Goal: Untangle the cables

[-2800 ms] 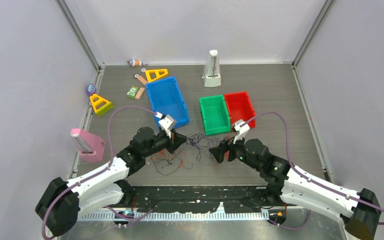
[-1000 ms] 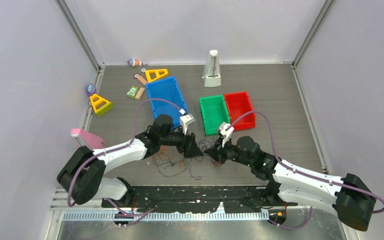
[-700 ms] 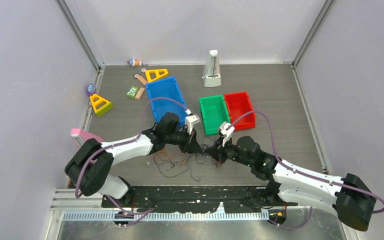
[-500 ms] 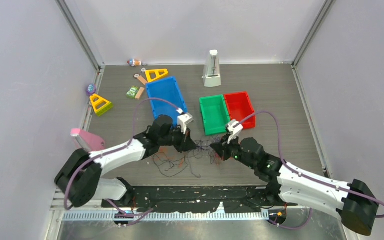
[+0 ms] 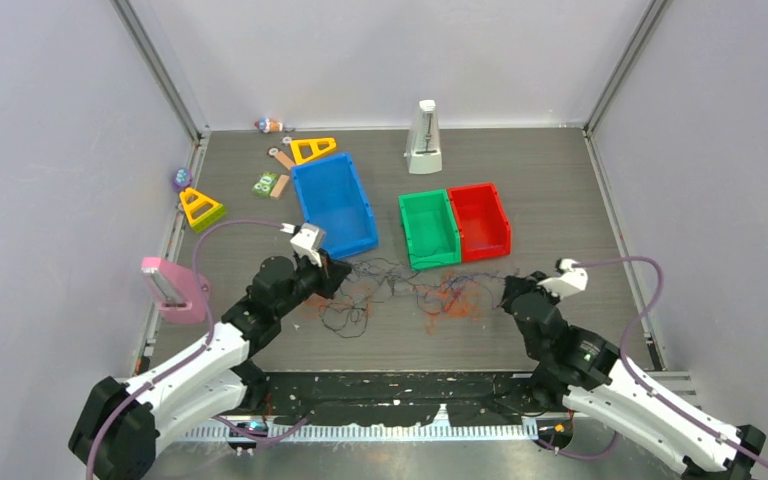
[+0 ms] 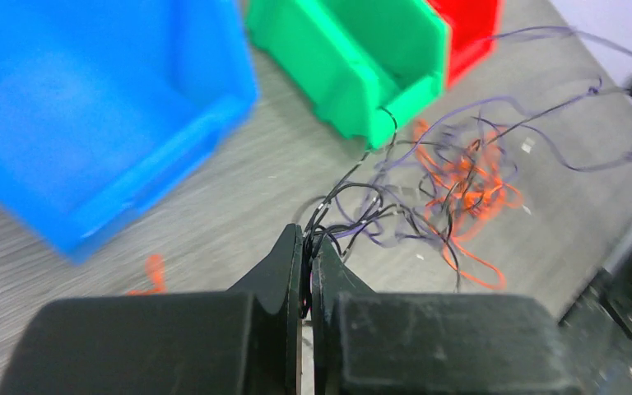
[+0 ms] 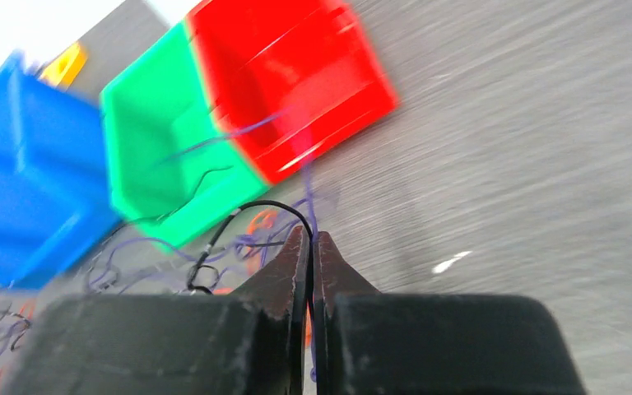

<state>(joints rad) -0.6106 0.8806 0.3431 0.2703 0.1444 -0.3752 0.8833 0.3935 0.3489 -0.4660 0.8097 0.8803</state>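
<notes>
The cables (image 5: 415,288) are a thin tangle of black, purple and orange strands, spread in a line across the table in front of the green bin (image 5: 428,228). My left gripper (image 5: 334,276) is at the tangle's left end, shut on a few black strands (image 6: 354,197); its tips (image 6: 307,248) pinch them. My right gripper (image 5: 509,291) is at the right end, shut on a black and a purple strand (image 7: 307,216) that run from its tips (image 7: 310,240). An orange clump (image 6: 465,183) lies between the two grippers.
A blue bin (image 5: 335,205) stands behind the left gripper, a red bin (image 5: 480,218) beside the green one. A white upright object (image 5: 424,138) is at the back. A pink block (image 5: 173,288) and yellow triangles (image 5: 201,208) lie along the left edge.
The left gripper closed on strands near the middle. Both grippers then drew apart, left going left and right going right, pulling the tangle out into a wide line.
</notes>
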